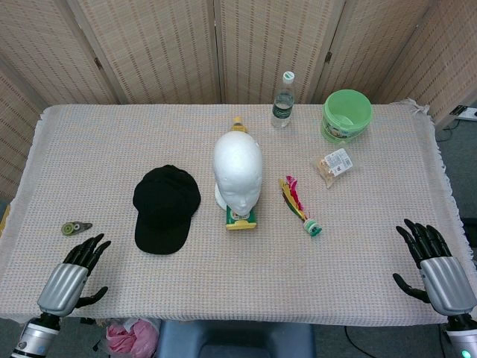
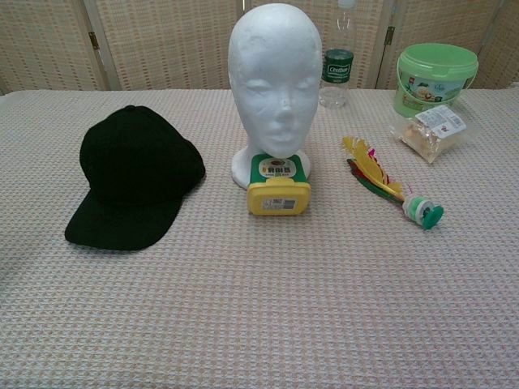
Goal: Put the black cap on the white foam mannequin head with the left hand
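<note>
The black cap (image 1: 165, 207) (image 2: 134, 175) lies flat on the tablecloth, brim toward the front edge, just left of the white foam mannequin head (image 1: 238, 170) (image 2: 274, 81), which stands upright at the table's middle. My left hand (image 1: 73, 274) hovers open at the front left corner, well short of the cap, fingers spread. Over at the front right corner my right hand (image 1: 434, 265) is open too, holding nothing. Neither hand shows in the chest view.
A yellow-green tub (image 1: 241, 217) (image 2: 278, 185) sits against the head's base. A feather shuttlecock (image 1: 299, 205), snack bag (image 1: 335, 165), green bucket (image 1: 346, 115) and water bottle (image 1: 282, 100) lie right and behind. A small roll (image 1: 72, 227) lies near my left hand.
</note>
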